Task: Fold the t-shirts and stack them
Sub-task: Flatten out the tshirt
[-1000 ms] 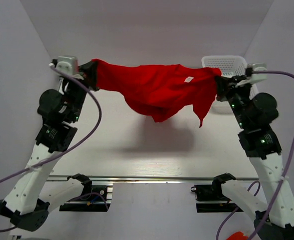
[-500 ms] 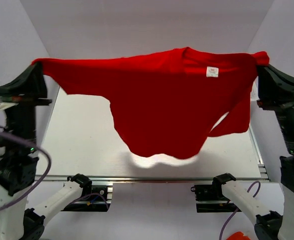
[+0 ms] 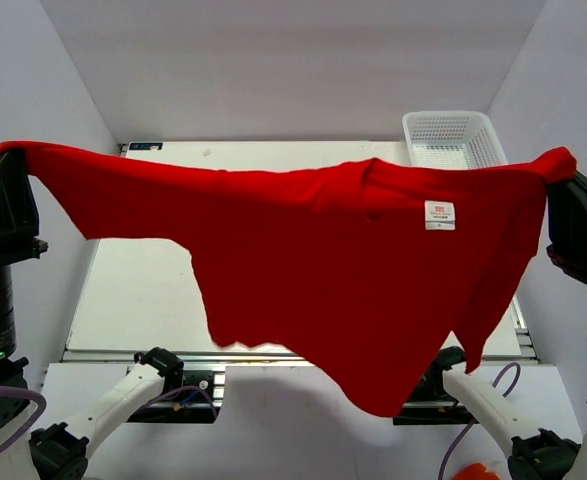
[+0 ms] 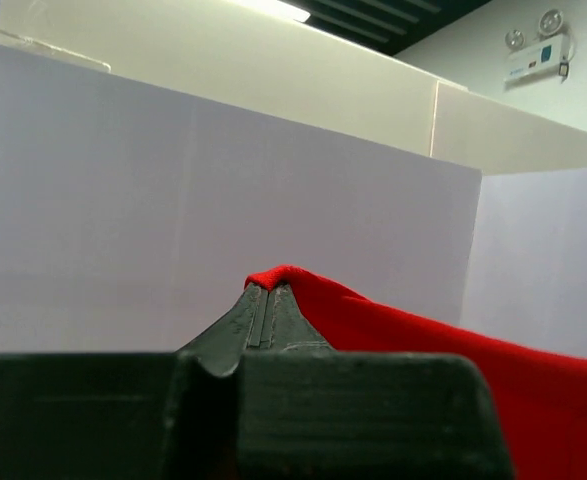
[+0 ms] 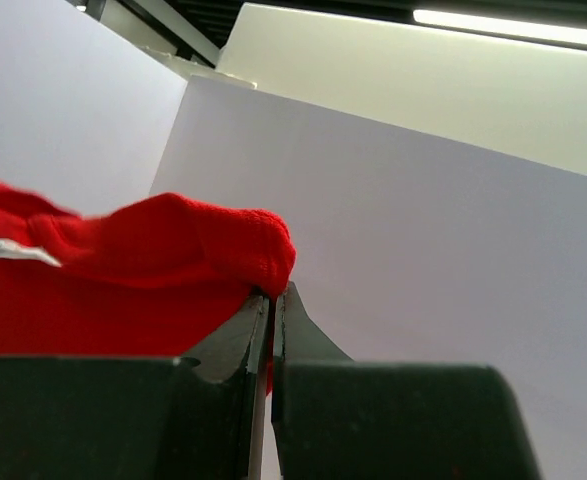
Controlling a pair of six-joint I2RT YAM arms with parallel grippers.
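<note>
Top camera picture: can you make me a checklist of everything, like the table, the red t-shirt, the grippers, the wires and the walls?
Surface: the pale table shows bare areas; much of it is hidden behind the cloth.
Job's things: one red t-shirt, unfolded, stretched in the air between both grippers, its white tag showing.
Clutter: white mesh basket at the far right corner; a small orange thing at the bottom edge, too cut off to name.
Grippers: left gripper shut on one shirt corner; right gripper shut on the other.
Cables: purple cable by the left arm; second purple cable by the right base.
Surroundings: plain white walls.
</note>
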